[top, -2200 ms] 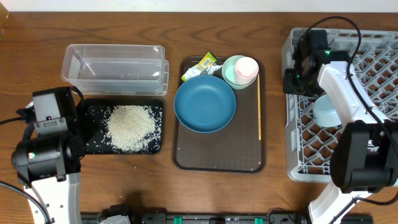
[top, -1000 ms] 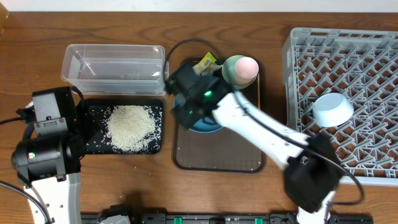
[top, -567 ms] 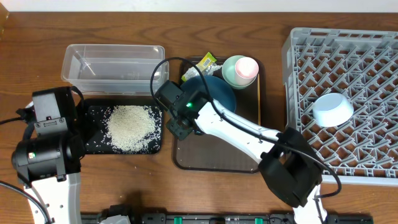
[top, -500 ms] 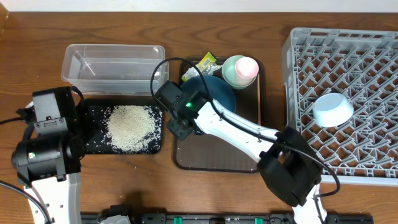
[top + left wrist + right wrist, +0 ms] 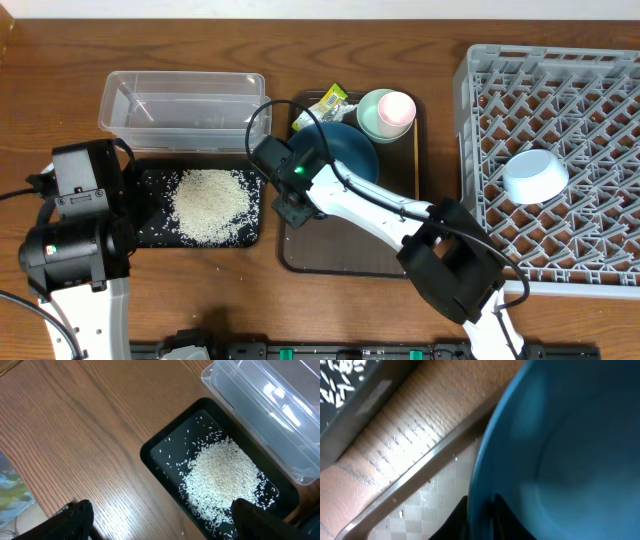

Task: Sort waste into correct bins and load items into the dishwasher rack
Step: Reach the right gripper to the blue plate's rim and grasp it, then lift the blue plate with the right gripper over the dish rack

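The right arm (image 5: 370, 210) reaches across the brown tray (image 5: 350, 255) to the left rim of the plate (image 5: 350, 150). In the wrist view the right jaws stand narrow, one finger on each side of the plate's edge, pinching it just above the tray's left border. Whether the plate is lifted off the tray cannot be told. Behind the plate on the same tray, the mint bowl (image 5: 370, 120) holds the cup (image 5: 397, 108), and the wrapper (image 5: 328, 103) lies just left of them at the tray's far-left corner. The chopstick (image 5: 417, 180) lies along the tray's right side. To the right, the rack (image 5: 590, 80) carries the pale bowl (image 5: 533, 175), which rests tilted on its pegs near the left side. Left of the brown tray, the black tray (image 5: 150, 228) holds the rice (image 5: 210, 205) in a heap, with stray grains scattered around it. The tub (image 5: 185, 105) sits just behind it on the worktop (image 5: 50, 80). The left arm (image 5: 80, 230) hangs beside the black tray's left end, and the left jaws are spread wide, holding nothing.
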`<state>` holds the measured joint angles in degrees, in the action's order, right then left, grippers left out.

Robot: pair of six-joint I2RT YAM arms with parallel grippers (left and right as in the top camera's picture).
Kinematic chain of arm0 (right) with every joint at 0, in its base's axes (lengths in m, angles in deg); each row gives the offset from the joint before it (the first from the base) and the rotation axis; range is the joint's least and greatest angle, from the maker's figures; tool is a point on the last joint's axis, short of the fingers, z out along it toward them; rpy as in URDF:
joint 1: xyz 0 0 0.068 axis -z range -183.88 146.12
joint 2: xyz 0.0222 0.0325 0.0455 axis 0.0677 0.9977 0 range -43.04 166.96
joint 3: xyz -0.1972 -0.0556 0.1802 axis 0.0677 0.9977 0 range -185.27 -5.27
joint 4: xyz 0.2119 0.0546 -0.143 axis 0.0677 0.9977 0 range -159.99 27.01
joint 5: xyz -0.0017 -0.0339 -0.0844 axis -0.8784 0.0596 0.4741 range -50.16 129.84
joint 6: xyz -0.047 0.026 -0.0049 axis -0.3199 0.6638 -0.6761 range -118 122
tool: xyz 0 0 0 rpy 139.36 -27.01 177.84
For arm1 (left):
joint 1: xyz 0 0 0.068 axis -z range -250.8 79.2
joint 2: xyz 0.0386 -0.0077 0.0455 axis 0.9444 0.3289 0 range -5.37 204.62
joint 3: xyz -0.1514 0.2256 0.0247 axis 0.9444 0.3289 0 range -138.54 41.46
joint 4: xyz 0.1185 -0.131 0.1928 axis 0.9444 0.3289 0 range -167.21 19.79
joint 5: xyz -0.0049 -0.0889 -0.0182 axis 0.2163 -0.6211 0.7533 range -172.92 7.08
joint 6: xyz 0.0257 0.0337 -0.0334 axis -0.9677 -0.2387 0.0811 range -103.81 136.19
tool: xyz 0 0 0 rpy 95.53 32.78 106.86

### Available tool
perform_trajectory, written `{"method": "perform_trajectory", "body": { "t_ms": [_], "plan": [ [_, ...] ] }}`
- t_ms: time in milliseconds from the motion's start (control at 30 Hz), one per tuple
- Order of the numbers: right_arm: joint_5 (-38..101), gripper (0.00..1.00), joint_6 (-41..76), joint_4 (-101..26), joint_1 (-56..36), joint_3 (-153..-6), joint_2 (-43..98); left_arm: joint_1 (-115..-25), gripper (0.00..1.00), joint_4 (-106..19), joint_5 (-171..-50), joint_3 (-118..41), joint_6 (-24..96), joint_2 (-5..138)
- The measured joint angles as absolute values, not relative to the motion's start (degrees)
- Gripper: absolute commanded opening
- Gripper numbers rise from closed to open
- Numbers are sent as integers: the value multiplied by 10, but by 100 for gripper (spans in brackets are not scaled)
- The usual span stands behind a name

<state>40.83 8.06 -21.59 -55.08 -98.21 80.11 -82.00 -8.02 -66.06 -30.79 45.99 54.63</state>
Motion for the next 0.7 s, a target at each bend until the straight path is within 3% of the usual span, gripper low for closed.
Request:
{"method": "perform_trajectory", "body": {
  "t_ms": [100,500,700],
  "plan": [
    [412,1,81,-191,-551,-995,801,-820,91,-80,-661,-308,460,546],
    [402,1,110,-17,-545,-1209,802,-820,91,-80,-661,-308,460,546],
    [377,1,122,96,-482,-1383,802,-820,90,-80,-661,-308,460,546]
  ]
}}
